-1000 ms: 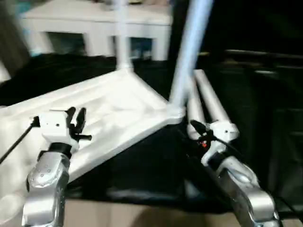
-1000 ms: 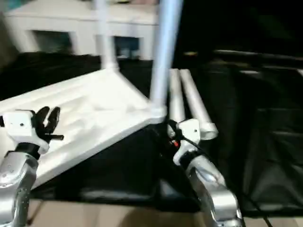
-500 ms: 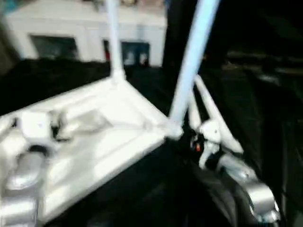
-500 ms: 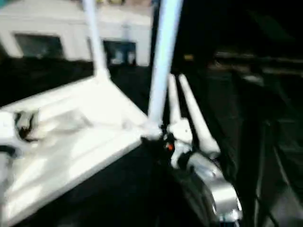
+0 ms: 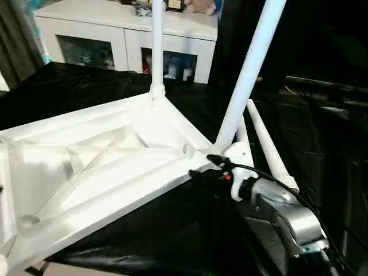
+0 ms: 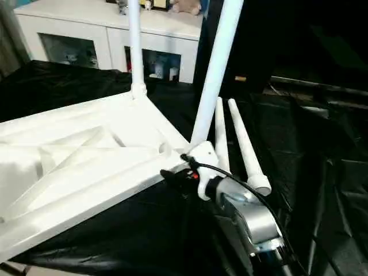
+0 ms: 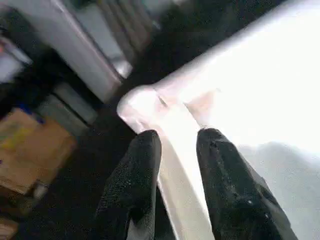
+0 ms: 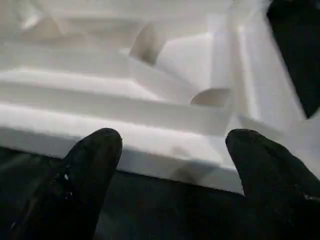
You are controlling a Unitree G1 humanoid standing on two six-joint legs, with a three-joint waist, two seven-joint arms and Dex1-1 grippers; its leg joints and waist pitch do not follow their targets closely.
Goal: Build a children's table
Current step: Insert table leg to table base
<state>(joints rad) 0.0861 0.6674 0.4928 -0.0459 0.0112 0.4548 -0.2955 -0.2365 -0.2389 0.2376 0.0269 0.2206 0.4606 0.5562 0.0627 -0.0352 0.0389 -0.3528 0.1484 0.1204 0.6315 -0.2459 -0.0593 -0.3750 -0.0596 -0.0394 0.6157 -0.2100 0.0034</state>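
Right fingers (image 8: 95,160) stand spread, facing the tabletop (image 5: 103,172) edge without touching it; left fingers (image 7: 135,175) straddle its rim, whether clamped I cannot tell. The tabletop lies underside up on a black cloth (image 5: 172,230), two legs (image 5: 247,69) standing in far sockets, two spare legs (image 6: 244,149) lying beside the right gripper (image 6: 169,174). Probably next is lifting a spare and seating it. The near sockets are cut off or unclear.

We see a black-draped work surface (image 5: 172,230) carrying the upturned white tabletop (image 5: 103,167) just in front of our right gripper (image 6: 172,174), with two loose legs (image 6: 241,146) lying just beside that gripper's wrist.
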